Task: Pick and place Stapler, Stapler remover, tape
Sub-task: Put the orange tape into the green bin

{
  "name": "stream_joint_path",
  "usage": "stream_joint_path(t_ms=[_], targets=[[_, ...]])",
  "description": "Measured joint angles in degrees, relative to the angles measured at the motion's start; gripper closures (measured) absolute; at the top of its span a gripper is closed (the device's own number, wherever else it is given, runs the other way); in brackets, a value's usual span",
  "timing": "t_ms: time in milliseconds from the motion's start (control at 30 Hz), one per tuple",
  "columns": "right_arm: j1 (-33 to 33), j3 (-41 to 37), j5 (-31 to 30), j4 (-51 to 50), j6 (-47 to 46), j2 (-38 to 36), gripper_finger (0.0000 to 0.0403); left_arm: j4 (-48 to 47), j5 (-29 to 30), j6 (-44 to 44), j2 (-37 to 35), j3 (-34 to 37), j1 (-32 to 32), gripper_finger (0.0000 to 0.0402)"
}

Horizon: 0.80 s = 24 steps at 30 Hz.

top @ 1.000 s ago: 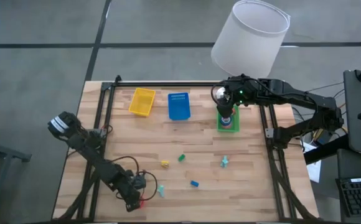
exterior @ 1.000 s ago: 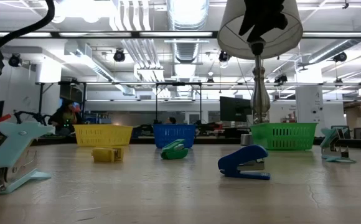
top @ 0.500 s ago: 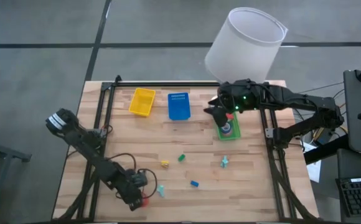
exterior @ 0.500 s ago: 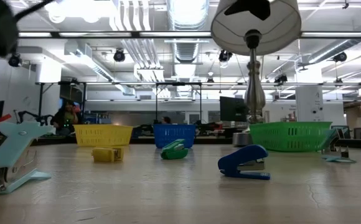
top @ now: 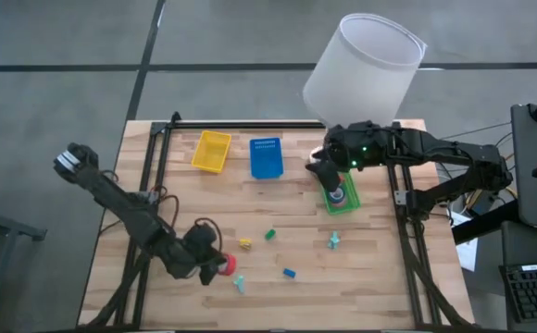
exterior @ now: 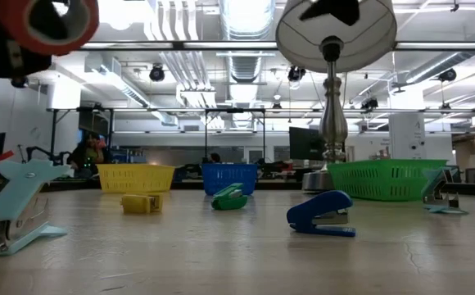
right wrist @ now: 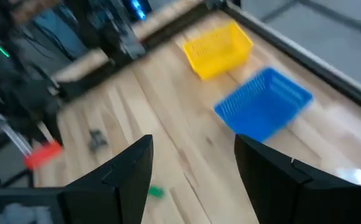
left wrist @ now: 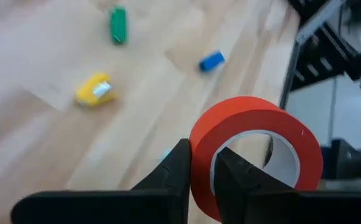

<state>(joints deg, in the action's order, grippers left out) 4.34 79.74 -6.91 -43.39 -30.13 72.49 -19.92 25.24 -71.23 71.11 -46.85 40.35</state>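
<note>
My left gripper (top: 215, 264) is over the near-left part of the table and is shut on a red tape roll (left wrist: 255, 155), which also shows high up in the low view (exterior: 53, 20). My right gripper (right wrist: 193, 149) is open and touches nothing; it hovers just left of the green basket (top: 341, 192), which holds a ring of tape. On the wood lie a yellow stapler (top: 245, 244), a green one (top: 270, 235), a blue one (top: 289, 274) and two teal staple removers (top: 333, 240) (top: 240, 283). My left gripper pinches the red tape roll by its wall (left wrist: 200, 171), one finger (left wrist: 230, 177) inside the ring's hollow and the other (left wrist: 175, 171) outside. The roll stands on edge beyond the fingertips and is lifted clear of the table.
A yellow basket (top: 211, 151) and a blue basket (top: 266, 157) stand at the far edge. A lamp with a white shade (top: 366, 60) rises at the far right, above the right arm. Black frame rails run along the table's left and right sides.
My left gripper has risen from the near-left corner and moved toward the table's middle, lifting the red tape roll off the wood. My right gripper has moved out from over the green basket toward the table's left. The basket has slid a little toward the near edge and turned slightly.
</note>
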Motion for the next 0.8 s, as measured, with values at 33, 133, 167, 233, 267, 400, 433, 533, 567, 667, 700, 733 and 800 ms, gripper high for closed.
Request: stream_joint_path(t_ms=[33, 133, 167, 233, 267, 400, 433, 533, 567, 667, 700, 733, 800], targets=[[-0.3, -0.4, 0.3, -1.6, -0.3, 0.0, 0.0184, -0.6, 1.1, 0.0, -0.8, 0.0, -0.1, 0.035], [-1.2, -2.0, -0.7, -7.0, -0.3, 0.0, 0.0184, -0.5, 4.0, 0.7, -2.7, 0.2, -0.3, 0.0352], [-1.4, -2.9, -1.5, -8.5, 0.0, 0.0, 0.0184, -0.9, 4.4, 0.9, -3.1, 0.2, -0.5, 0.0353], [-1.3, -4.8, -2.0, -11.1, 1.3, -0.1, 0.0184, -1.4, 4.6, 1.1, -3.6, 0.2, -0.8, 0.0354], [-1.2, -5.6, -2.1, -11.8, 2.1, -0.1, 0.0184, -2.0, 4.7, 1.1, -3.8, 0.2, -0.8, 0.0354], [-1.0, -9.0, -2.4, -15.0, 5.0, -0.1, 0.0184, -2.5, 4.8, 1.1, -3.9, 0.3, -1.0, 0.0352], [-1.0, -10.0, -1.8, -15.0, 5.1, -0.1, 0.0184, -2.5, 4.8, 1.0, -3.8, 0.3, -1.1, 0.0352], [-1.5, -13.0, 2.9, -12.9, 4.2, 0.0, 0.0184, -2.5, 5.3, 0.8, -3.8, 0.3, -1.3, 0.0353], [-1.8, -13.8, 4.6, -10.8, 3.2, 0.0, 0.0184, -2.5, 5.9, 0.8, -3.8, 0.3, -1.5, 0.0353], [-3.5, -16.1, 8.7, -3.3, -1.7, 0.0, 0.0184, -2.5, 8.9, 0.9, -3.8, 0.3, -2.5, 0.0354], [-4.2, -16.8, 9.6, 0.2, -3.5, 0.0, 0.0184, -2.5, 10.1, 0.9, -3.8, 0.3, -3.0, 0.0354], [-4.9, -17.4, 9.9, 3.8, -5.1, 0.0, 0.0184, -2.5, 11.4, 0.8, -3.8, 0.3, -3.4, 0.0353], [-6.0, -18.3, 10.0, 9.6, -8.5, 0.0, 0.0184, -2.5, 13.7, 0.9, -3.8, 0.3, -4.7, 0.0353]])
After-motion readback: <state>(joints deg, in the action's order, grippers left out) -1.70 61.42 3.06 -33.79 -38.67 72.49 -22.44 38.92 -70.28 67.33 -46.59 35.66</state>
